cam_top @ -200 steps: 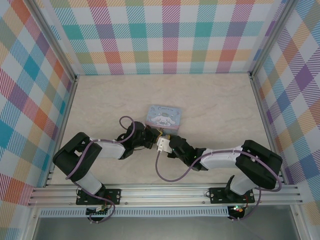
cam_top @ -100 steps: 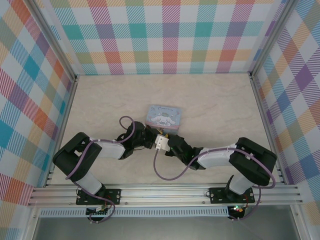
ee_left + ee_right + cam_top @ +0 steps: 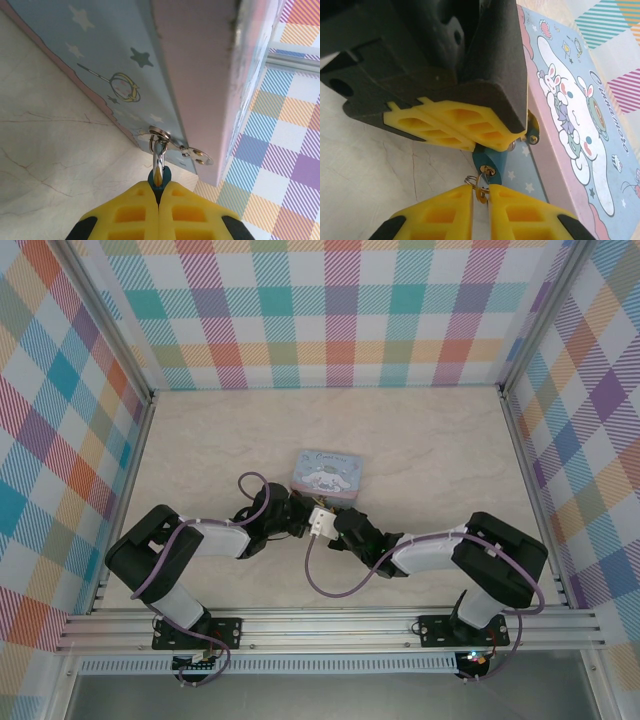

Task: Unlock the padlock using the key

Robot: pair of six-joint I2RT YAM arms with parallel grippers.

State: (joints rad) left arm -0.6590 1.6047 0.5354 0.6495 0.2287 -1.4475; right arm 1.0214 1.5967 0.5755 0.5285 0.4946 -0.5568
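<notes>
The right claw (image 3: 480, 196) has edged left, closing on the key (image 3: 481, 192) by the padlock (image 3: 489, 159) the left claw (image 3: 159, 192) grips; twisting askew could drop it.

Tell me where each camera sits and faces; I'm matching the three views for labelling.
Top external: fixed above and behind the arms, looking down on the table; the left arm and right arm show, bases at the bottom.
Left wrist: on the left arm, looking along the left gripper, shut on the padlock, at the side wall of the tin.
Right wrist: on the right arm, looking past the right gripper, closing on the key, towards the lid of the tin.
Shared: both wrist views show the padlock and tin.
</notes>
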